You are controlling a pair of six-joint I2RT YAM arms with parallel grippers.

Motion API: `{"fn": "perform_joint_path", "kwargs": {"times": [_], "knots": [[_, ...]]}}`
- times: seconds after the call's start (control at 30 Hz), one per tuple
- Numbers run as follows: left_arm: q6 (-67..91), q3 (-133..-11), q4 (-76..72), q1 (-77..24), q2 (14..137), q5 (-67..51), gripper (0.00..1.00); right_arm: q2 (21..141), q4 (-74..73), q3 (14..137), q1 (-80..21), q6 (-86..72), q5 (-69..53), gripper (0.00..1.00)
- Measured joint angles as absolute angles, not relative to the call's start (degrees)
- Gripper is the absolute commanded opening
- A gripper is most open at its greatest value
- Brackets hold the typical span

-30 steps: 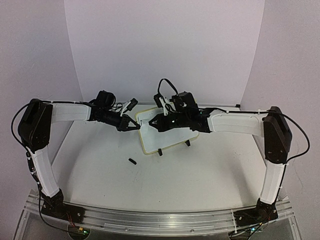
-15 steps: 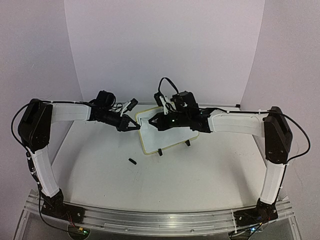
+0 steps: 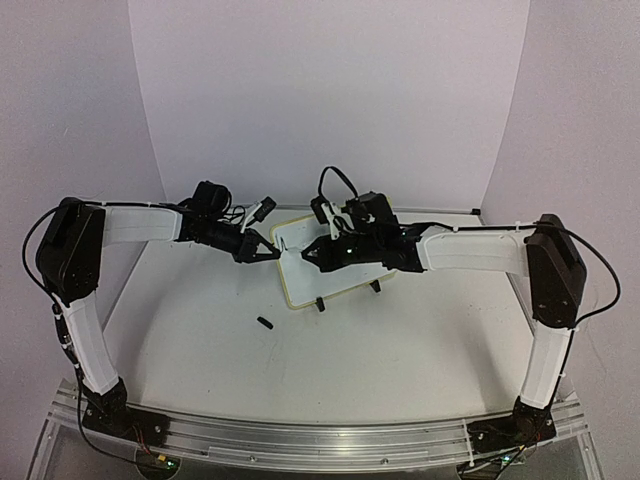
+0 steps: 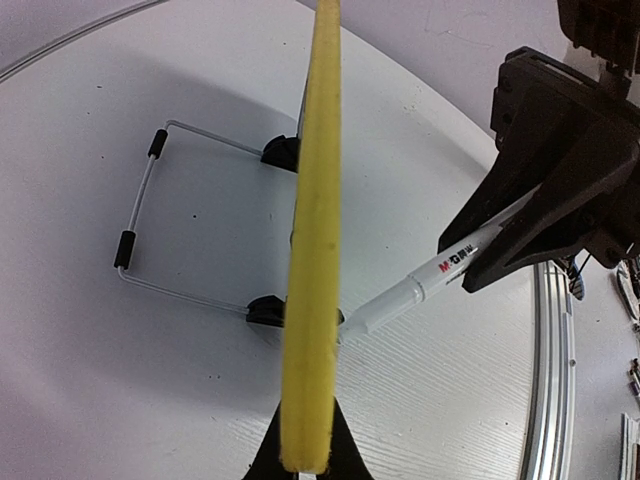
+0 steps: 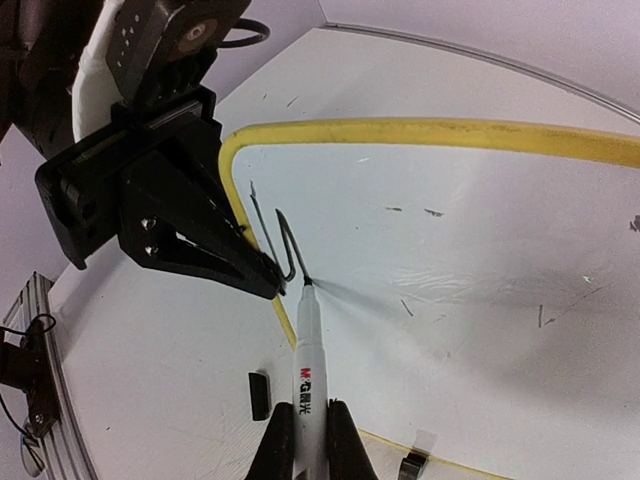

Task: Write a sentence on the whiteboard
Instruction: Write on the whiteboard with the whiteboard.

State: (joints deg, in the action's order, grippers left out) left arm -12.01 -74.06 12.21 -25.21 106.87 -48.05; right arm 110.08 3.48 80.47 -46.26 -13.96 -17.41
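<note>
White rectangular yellow-rimmed whiteboard (image 3: 305,282) stands at frame centre on the white table (image 3: 400,350), lilac walls (image 3: 330,90) behind. Left tool (image 3: 273,251) pinches its left rim; right tool (image 3: 311,253) pinches a white marker pen (image 5: 303,340), tip on board.

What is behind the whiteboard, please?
A wire stand lies on the table behind the whiteboard, running to two black clip feet. The yellow rim covers where they join the board.

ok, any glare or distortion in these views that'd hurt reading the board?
Right wrist: faint sheen on the whiteboard, the strokes by the marker tip sharp, fisheye bowing the rim. Left wrist: board edge-on, writing face hidden. Top external: even light, ink too small to read.
</note>
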Motion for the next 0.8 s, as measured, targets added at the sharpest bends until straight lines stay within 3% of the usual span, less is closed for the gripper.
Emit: {"fn": "perform_joint_path", "kwargs": {"times": [0.8], "knots": [[-12.05,-74.3,12.66,-25.36,106.89,-47.79,0.0,109.11,3.0,84.16,-46.16,-12.49,-14.76,0.0]]}}
